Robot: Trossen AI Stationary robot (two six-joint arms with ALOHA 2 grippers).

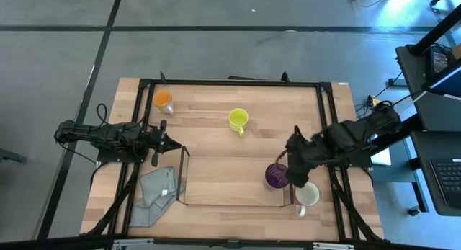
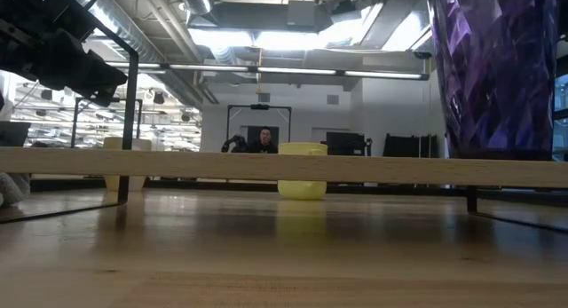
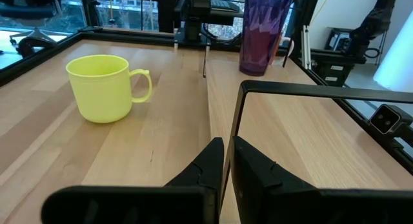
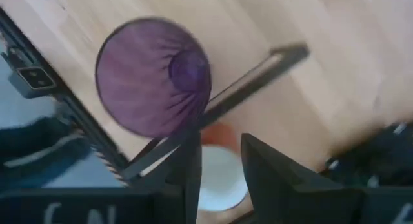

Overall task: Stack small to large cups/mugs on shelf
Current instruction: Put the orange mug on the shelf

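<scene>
Purple tumbler (image 1: pixel 276 175) stood in the shelf's (image 1: pixel 232 204) right end, right hand (image 1: pixel 295 179) parted beside it, left hand (image 1: pixel 175 143) pressed together.

My workshop beyond the bench

Around me I see a grey floor (image 1: pixel 216 52) crossed by dark lines, desks (image 1: pixel 436 135) at the right edge of the top view, and bright strip lights (image 2: pixel 266 37) among ceiling pipes (image 2: pixel 169 24) where a person (image 2: pixel 264 141) sits far off.

Purple tumbler (image 4: pixel 151 79) beside white mug (image 4: pixel 219 175)
</scene>
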